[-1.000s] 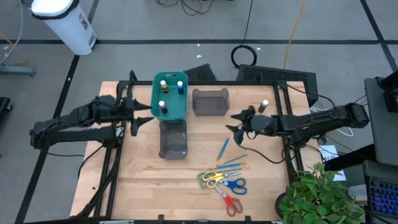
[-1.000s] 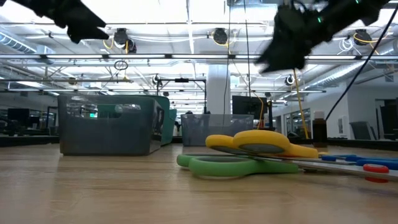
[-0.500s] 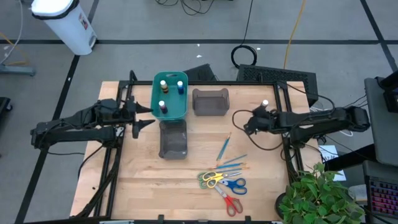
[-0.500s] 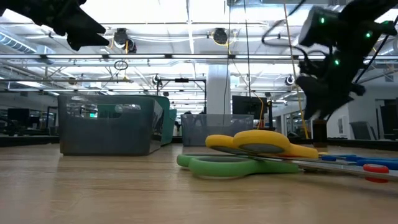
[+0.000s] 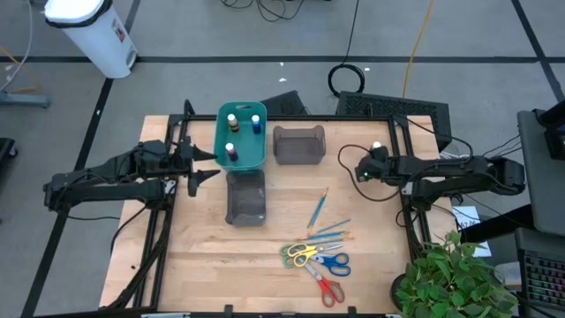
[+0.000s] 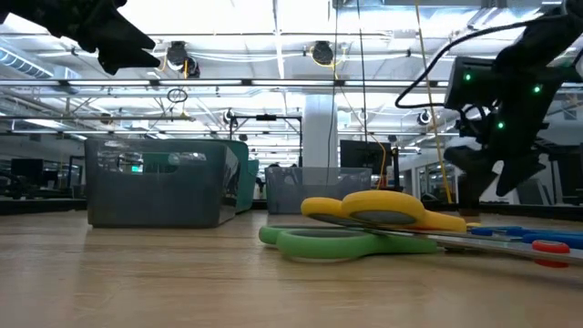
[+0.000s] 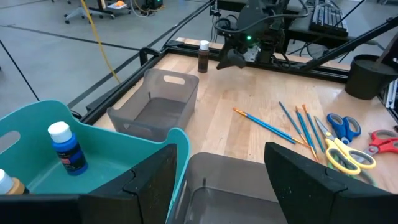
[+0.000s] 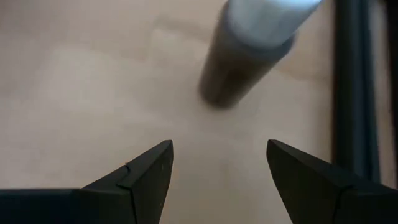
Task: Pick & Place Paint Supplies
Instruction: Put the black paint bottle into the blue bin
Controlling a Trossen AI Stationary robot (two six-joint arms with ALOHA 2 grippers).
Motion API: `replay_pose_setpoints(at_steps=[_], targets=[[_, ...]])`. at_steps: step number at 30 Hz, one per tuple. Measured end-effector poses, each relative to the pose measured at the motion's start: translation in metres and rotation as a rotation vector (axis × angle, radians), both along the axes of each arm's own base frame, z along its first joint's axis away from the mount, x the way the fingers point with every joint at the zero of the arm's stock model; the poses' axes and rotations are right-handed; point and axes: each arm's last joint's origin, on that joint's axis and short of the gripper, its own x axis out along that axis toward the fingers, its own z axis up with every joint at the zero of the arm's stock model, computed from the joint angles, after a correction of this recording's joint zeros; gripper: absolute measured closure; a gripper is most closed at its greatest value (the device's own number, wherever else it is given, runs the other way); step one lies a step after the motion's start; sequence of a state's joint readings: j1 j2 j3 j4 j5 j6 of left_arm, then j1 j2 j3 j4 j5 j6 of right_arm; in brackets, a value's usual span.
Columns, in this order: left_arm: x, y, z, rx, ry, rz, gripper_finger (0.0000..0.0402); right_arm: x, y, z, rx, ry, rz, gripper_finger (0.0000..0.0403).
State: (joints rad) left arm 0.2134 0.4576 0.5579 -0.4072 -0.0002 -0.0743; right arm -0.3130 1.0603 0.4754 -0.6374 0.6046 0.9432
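Observation:
A brown paint bottle with a white cap [image 5: 376, 148] stands upright near the table's right edge. My right gripper [image 5: 360, 170] hovers just short of it, open and tipped downward; the bottle [image 8: 242, 56] shows ahead of the fingers in the right wrist view. My left gripper [image 5: 201, 165] waits open beside the teal bin [image 5: 221, 141], which holds three bottles, one of them blue [image 7: 65, 148]. Thin brushes [image 5: 318, 212] and four scissors [image 5: 316, 261] lie flat on the table's near right part.
Two grey bins stand near the teal one, one on its right [image 5: 298, 144] and one on its near side [image 5: 246, 196]. A black frame rail [image 5: 399, 141] runs close behind the brown bottle. A potted plant [image 5: 455, 278] stands at the near right corner.
My right gripper has moved toward the table's right edge and down, closing on the brown bottle, and has tipped its fingers downward. The left arm and all the supplies have kept still.

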Motion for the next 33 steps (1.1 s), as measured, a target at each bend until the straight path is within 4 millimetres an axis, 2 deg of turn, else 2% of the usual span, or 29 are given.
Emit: replay_pose_setpoints(at_steps=[8, 15, 22, 31, 33], targets=[[0.0, 0.0, 0.0, -0.003, 0.0, 0.001, 0.0151, 0.002, -0.012, -0.017, -0.117, -0.105, 0.062, 0.0151], [0.0, 0.0, 0.0, -0.008, -0.001, 0.003, 0.0151, -0.011, -0.014, -0.034, -0.126, -0.101, 0.027, 0.0151], [0.0, 0.0, 0.0, 0.013, 0.003, -0.003, 0.0151, -0.018, -0.02, -0.041, -0.147, -0.111, -0.016, 0.0151], [0.0, 0.0, 0.0, 0.009, 0.002, -0.002, 0.0151, -0.027, -0.015, -0.058, -0.258, -0.211, 0.059, 0.0151], [0.0, 0.0, 0.0, 0.008, 0.002, -0.002, 0.0151, -0.025, -0.017, -0.055, -0.289, -0.247, 0.066, 0.0151]])
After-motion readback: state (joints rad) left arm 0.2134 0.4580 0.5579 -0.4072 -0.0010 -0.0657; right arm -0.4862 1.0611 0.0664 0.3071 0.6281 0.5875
